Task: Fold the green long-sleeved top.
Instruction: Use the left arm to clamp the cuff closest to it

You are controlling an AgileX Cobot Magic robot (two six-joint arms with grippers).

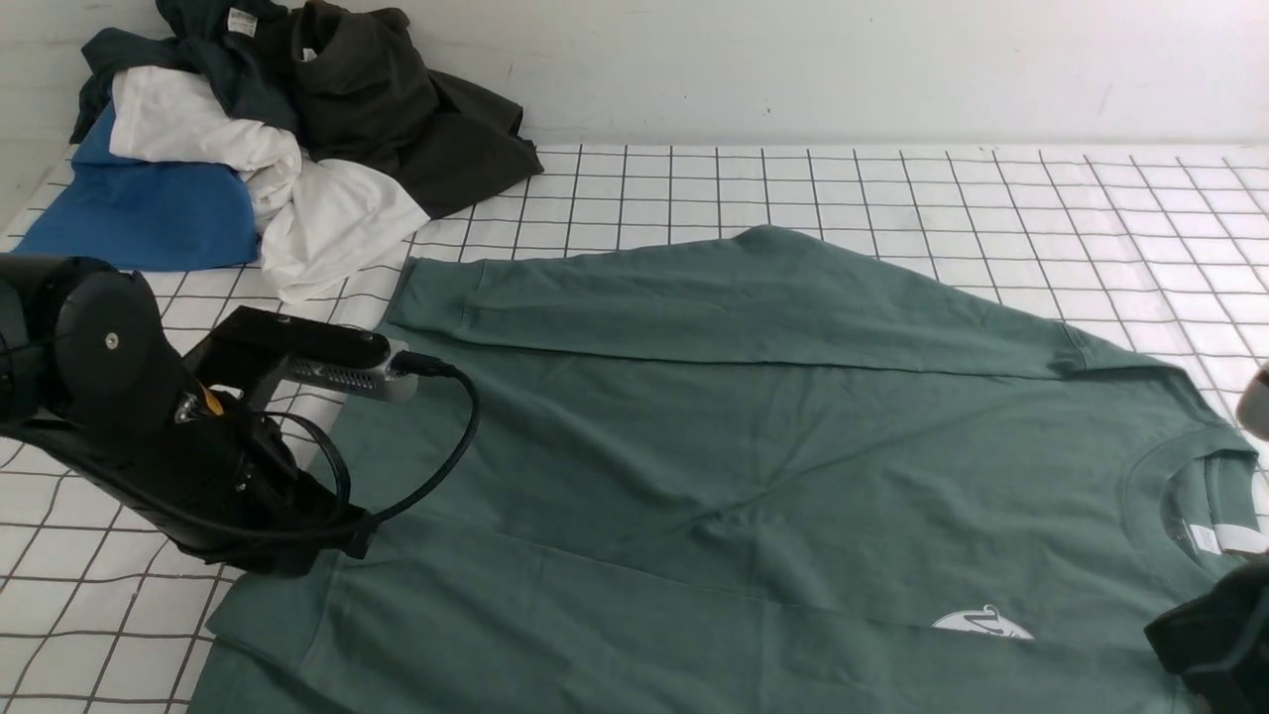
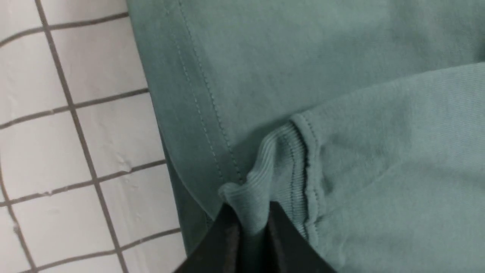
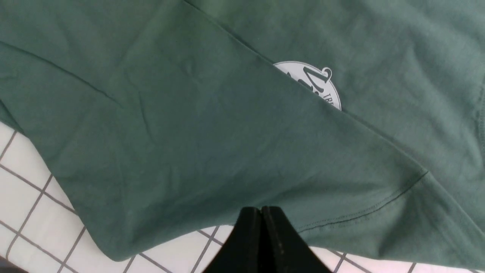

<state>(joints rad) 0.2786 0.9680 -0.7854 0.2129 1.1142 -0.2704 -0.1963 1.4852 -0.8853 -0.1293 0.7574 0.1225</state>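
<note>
Left wrist view: the left gripper (image 2: 250,222) is clamped on the ribbed cuff (image 2: 278,163), a ridge of cloth bunched up between the two black fingers. I can't tell whether the hem (image 2: 189,113) lying under it is caught too.
Right wrist view: the right gripper (image 3: 261,214) has its jaws pressed together with nothing between them, sitting right at the near edge of the green top (image 1: 753,446), over bare table.
Where the top is: spread flat on the gridded table (image 1: 892,188), filling the middle and near part of the front view, well apart from the pile of clothes (image 1: 248,139) at the far left.
Long axis: it runs left to right, hem at the robot's left, collar (image 1: 1150,496) and white neck label (image 1: 1214,535) at its right.
Key relation: from the left jaws, all the rest of the top stretches away to the right, so I'd judge the coming fold travels along that axis, hem end towards collar.
Nearer arm: left for the hem end, right for the shoulder end.
How it looks: muted sage green, soft cotton, both sleeves laid across the body, the near one half covering the white logo (image 1: 981,625). A few light creases.
</note>
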